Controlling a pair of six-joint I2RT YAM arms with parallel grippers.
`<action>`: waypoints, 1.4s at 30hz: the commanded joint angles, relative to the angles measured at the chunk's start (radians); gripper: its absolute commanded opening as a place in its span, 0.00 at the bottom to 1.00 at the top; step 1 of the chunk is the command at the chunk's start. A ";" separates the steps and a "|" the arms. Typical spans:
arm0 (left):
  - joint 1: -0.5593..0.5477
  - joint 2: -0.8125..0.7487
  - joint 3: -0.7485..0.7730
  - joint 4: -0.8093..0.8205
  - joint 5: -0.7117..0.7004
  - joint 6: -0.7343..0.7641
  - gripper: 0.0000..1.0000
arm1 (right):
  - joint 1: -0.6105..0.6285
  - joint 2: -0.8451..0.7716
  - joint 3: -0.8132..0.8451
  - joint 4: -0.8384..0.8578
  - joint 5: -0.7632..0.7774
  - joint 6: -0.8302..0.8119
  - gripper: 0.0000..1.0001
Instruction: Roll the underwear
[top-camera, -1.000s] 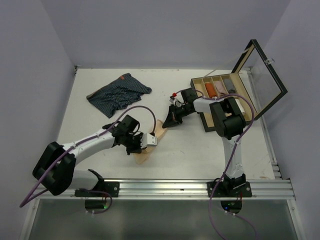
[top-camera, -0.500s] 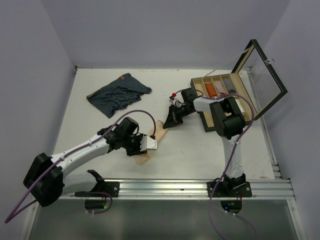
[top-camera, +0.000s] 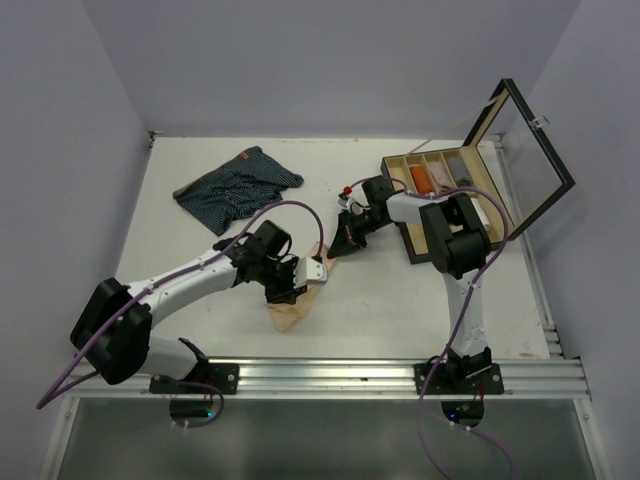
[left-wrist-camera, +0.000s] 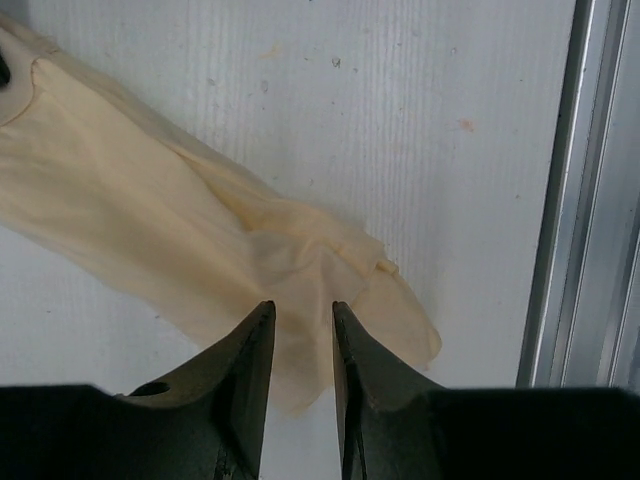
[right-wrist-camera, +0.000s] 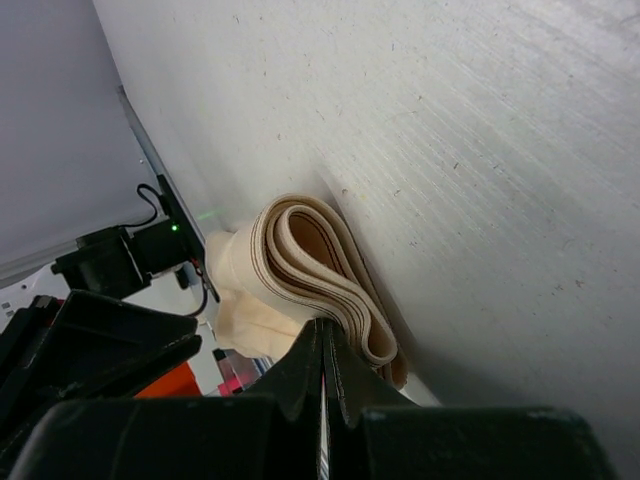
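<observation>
- One white table (top-camera: 400, 300) under everything, taking up most of the overhead view.
- Two arms in from the near edge: left arm (top-camera: 180, 285) stretched low toward the middle, right arm (top-camera: 455, 240) folded up high and reaching back leftward.
- Over at the far right, sitting on the table: the wooden box (top-camera: 388, 172), glass lid (top-camera: 530, 150) thrown up and back, compartments on show.
- Far left now, spread loosely and close beside the left arm: the navy underwear (top-camera: 238, 188), with thin pale stripes.
- Down the middle, running as a long strip from one arm to the other: the beige underwear (top-camera: 290, 315), flat on the table at the near end, doubled into several looped layers at the far end.
- Right over that near end: the left gripper (left-wrist-camera: 303, 310), jaws a narrow gap apart, cloth lying visible through the gap, nothing plainly pinched; cannot tell whether the tips touch the fabric.
- And at the far end: the right gripper (right-wrist-camera: 322, 325), jaws pressed tight together on the folded layers, the loop of cloth curling up just beyond the tips.
- Smallest of all, tucked into one box compartment: an orange bundle (top-camera: 420, 178).
</observation>
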 joint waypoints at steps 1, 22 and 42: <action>-0.003 0.020 0.031 -0.007 0.069 -0.022 0.33 | -0.006 0.036 0.007 -0.041 0.118 -0.049 0.00; -0.038 0.127 0.042 -0.022 0.094 0.012 0.00 | -0.004 0.059 0.022 -0.047 0.127 -0.046 0.00; -0.136 0.165 -0.010 -0.068 0.112 0.050 0.00 | -0.006 0.054 0.028 -0.086 0.139 -0.075 0.00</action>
